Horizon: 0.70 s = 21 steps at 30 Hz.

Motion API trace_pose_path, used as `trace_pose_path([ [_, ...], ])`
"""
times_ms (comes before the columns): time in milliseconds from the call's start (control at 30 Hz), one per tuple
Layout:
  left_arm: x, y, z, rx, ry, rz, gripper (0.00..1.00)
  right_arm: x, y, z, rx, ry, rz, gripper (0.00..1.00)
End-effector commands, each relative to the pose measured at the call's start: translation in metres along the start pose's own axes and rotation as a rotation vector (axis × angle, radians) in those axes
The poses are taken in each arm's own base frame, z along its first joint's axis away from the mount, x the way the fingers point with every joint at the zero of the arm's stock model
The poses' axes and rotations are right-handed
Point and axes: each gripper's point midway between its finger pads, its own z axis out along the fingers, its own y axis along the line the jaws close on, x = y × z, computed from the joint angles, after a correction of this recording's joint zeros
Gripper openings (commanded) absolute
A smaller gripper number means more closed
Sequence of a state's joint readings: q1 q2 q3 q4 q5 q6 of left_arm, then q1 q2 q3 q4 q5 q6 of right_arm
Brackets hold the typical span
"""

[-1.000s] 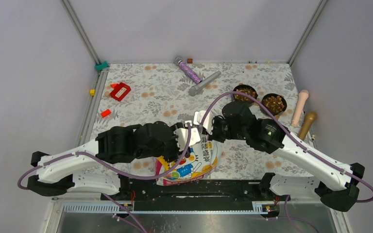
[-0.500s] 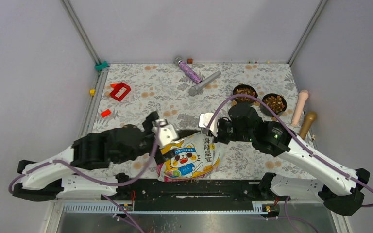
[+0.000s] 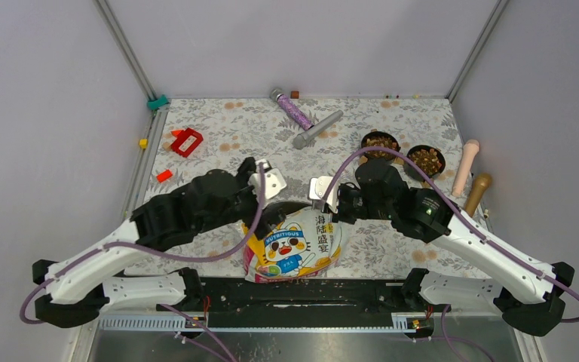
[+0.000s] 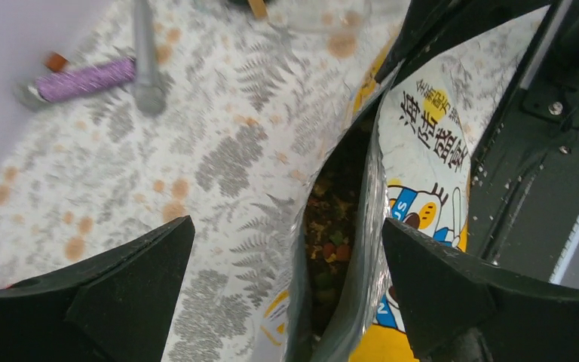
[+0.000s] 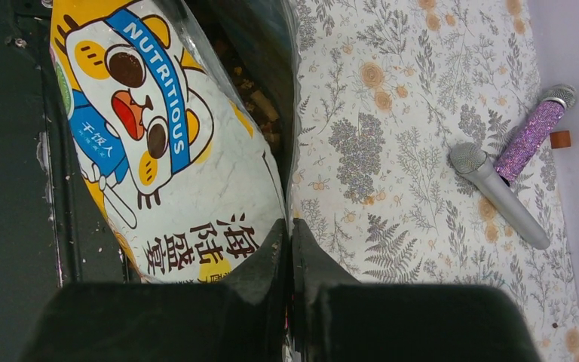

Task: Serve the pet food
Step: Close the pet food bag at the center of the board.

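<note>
Kibble (image 4: pixel 324 234) in the open bag (image 3: pixel 294 245) shows only in the wrist views. The bag lies at the table's (image 3: pixel 219 143) near edge, long axis left-to-right, mouth facing away. The left gripper (image 3: pixel 269 182) gapes wide over the mouth, and the right gripper (image 3: pixel 322 190) pinches the rim.

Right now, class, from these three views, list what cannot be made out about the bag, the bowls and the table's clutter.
- Kibble depth: left wrist view; the bag walls leave only a dark slit.
- Bowls' bottoms: top view; kibble covers them.
- Bag edge inside the shut right gripper: right wrist view; the gripper itself covers it.
- Bits at the far edge: top view; too small to name.
</note>
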<state>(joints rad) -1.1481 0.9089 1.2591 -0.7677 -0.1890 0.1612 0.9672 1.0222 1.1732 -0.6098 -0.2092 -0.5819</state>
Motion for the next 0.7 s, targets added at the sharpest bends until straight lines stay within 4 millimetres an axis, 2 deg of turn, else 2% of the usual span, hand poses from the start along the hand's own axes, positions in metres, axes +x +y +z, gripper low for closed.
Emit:
trace_pose_path([
  [0,-0.004,-0.036,0.015,0.219,-0.003,-0.089,0.99,-0.075,-0.028,-0.025,0.102,-0.268,-0.051,0.00],
  [133,-0.001,-0.058,0.021,0.329,0.028,-0.134,0.98,-0.073,-0.048,-0.024,0.203,-0.248,-0.021,0.00],
  [233,0.000,-0.072,0.021,0.403,0.044,-0.156,0.99,-0.075,-0.055,-0.024,0.237,-0.251,0.004,0.00],
  [333,0.011,-0.068,0.028,0.370,0.080,-0.155,0.98,-0.077,-0.056,-0.026,0.246,-0.262,0.017,0.00],
  [433,0.026,-0.062,0.033,0.325,0.141,-0.136,0.89,-0.082,-0.062,-0.036,0.295,-0.288,0.050,0.00],
  [533,0.041,-0.047,0.031,0.236,0.193,-0.118,0.79,-0.085,-0.065,-0.048,0.323,-0.312,0.075,0.00],
  [567,0.044,-0.042,0.029,0.208,0.198,-0.114,0.75,-0.086,-0.063,-0.051,0.319,-0.321,0.080,0.00],
  [600,0.048,-0.039,0.026,0.192,0.201,-0.105,0.65,-0.088,-0.062,-0.054,0.316,-0.332,0.091,0.00],
  [667,0.049,-0.034,0.019,0.171,0.191,-0.095,0.54,-0.090,-0.060,-0.062,0.316,-0.341,0.110,0.00],
])
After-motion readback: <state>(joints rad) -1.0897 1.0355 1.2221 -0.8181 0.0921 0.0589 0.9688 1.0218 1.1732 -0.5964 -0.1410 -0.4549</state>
